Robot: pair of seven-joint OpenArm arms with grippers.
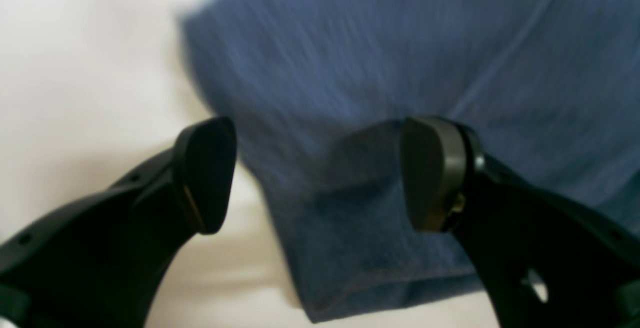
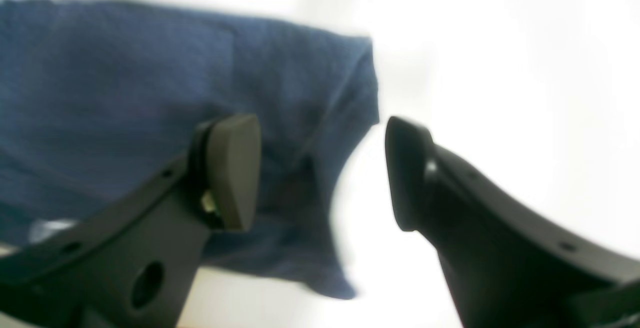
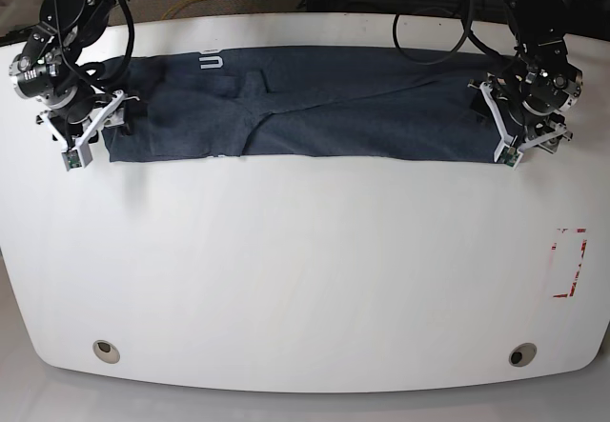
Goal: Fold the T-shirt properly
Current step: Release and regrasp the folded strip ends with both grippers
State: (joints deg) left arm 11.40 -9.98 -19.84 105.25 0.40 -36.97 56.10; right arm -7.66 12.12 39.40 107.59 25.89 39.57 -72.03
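Now: Shirt Lies Long, Both Tools Spread

Now the shirt (image 3: pixel 305 108) lies on the far part of the white counter (image 3: pixel 305 279). It is folded into a long dark blue band that runs from left to right. Small white letters show on it near the far left end. A few soft creases cross its middle.

The left tool (image 1: pixel 320 173) sits at the right end of the shirt in the base view. Its two black fingers are spread wide apart. One finger (image 1: pixel 432 173) is over the blue cloth and the other is over the bare counter. The edge of the shirt runs between them. They pinch nothing.

The right tool (image 2: pixel 322 173) sits at the left end of the shirt in the base view. Its fingers are spread too. One finger (image 2: pixel 232 170) is over the cloth and the other is over the white counter, just past a corner of the shirt. It holds nothing.

Both wrist views are blurry.

A red and white mark (image 3: pixel 569 263) is on the counter near the right edge, well apart from the shirt.
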